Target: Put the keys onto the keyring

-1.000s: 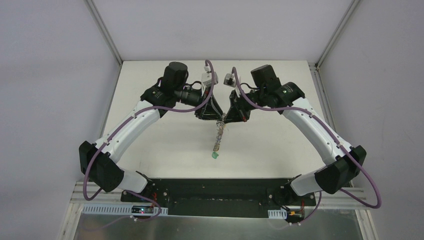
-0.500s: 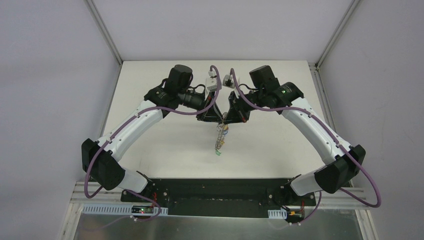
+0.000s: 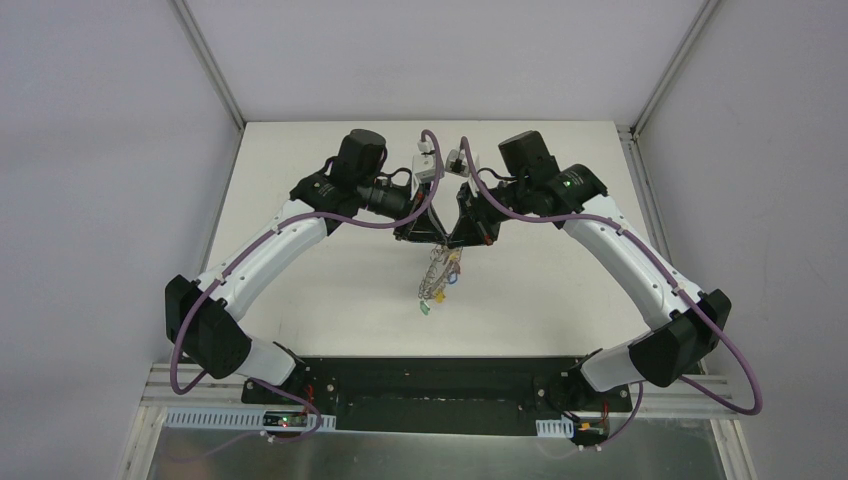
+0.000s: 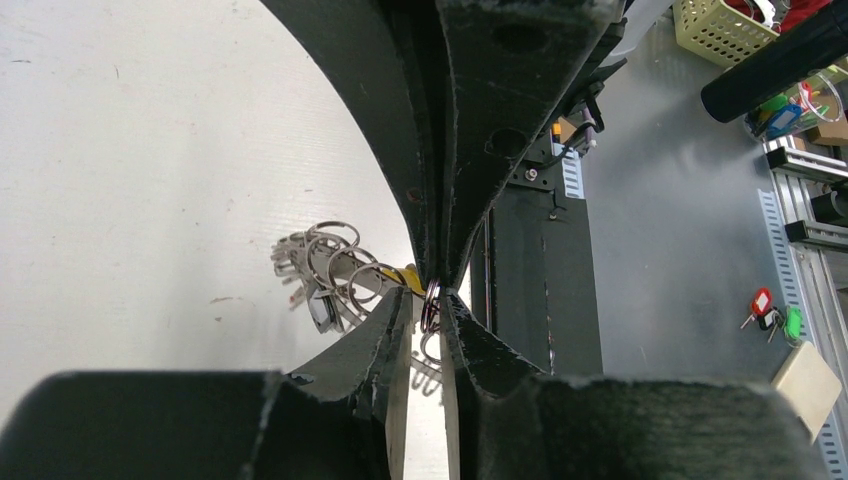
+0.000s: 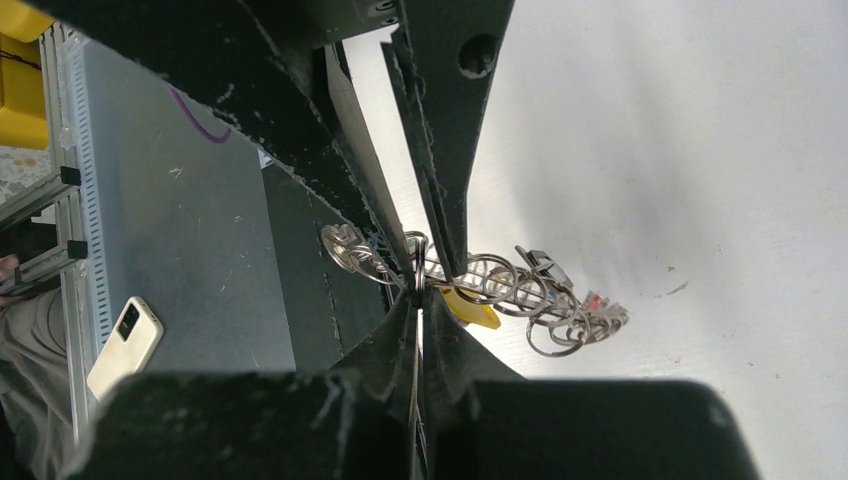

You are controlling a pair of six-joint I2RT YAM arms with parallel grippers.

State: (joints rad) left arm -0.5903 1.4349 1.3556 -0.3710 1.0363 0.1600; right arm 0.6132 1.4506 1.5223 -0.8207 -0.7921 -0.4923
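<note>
Beneath left end effector [image 4: 431,300] and right end effector [image 5: 418,290], the right one tight on it: keyring [image 3: 437,275].

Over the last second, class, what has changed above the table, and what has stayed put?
The left gripper dipped slightly beside the right gripper and narrowed its jaws around the top of the keyring; whether it grips yet is unclear. The hanging keyring turned from edge-on to partly face-on. The right gripper stayed put, shut on the keyring.
</note>
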